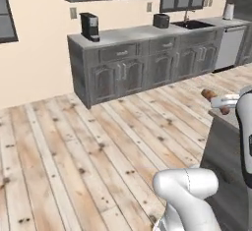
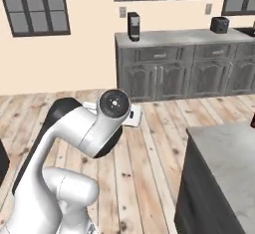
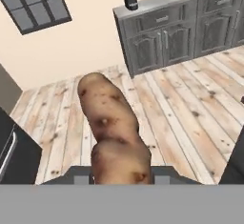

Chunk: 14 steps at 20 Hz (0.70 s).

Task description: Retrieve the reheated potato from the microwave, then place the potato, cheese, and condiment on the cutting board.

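My gripper [image 3: 121, 171] is shut on the potato [image 3: 112, 123], a long brown-tan spotted lump that sticks out ahead of the fingers over the wooden floor. From the left base view the potato [image 1: 209, 95] pokes out on both sides of the white hand, with the gripper [image 1: 220, 102] over the floor beside the near grey island counter [image 1: 224, 119]. A dark red sliver at the island's right edge may be the condiment [image 2: 252, 120]; too little shows to be sure. The microwave, cheese and cutting board are out of view.
The grey island counter [image 2: 224, 151] stands close on the right. Across the plank floor runs a grey cabinet run [image 1: 142, 63] with a black coffee machine [image 1: 90, 26], a toaster [image 1: 161, 20] and a sink [image 1: 194, 24]. A dark appliance [image 3: 14, 156] sits at the hand view's left.
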{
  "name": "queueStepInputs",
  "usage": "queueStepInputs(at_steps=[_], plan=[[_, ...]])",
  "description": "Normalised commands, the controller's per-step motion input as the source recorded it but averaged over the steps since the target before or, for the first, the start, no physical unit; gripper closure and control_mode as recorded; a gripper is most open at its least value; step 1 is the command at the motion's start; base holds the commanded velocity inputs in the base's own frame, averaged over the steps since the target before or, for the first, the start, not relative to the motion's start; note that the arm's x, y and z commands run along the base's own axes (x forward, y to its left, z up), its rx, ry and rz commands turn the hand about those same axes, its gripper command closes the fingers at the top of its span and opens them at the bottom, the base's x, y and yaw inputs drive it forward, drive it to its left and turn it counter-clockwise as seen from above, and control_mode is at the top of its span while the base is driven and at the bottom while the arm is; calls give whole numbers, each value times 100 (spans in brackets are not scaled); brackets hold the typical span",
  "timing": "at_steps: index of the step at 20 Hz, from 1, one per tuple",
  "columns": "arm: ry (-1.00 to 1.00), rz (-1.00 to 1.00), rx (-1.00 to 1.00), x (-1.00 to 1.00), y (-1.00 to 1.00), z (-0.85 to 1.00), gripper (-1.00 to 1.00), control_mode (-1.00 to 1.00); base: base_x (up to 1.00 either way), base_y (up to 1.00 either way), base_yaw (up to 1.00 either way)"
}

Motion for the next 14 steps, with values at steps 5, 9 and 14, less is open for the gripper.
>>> queueStepInputs(at_steps=[5, 9, 14], plan=[[0, 0, 0, 0, 0, 0, 100, 100, 0, 0, -100], [0, 0, 0, 0, 0, 0, 100, 100, 1, 2, -97], [0, 0, 0, 0, 0, 0, 100, 100, 19, 12, -80]])
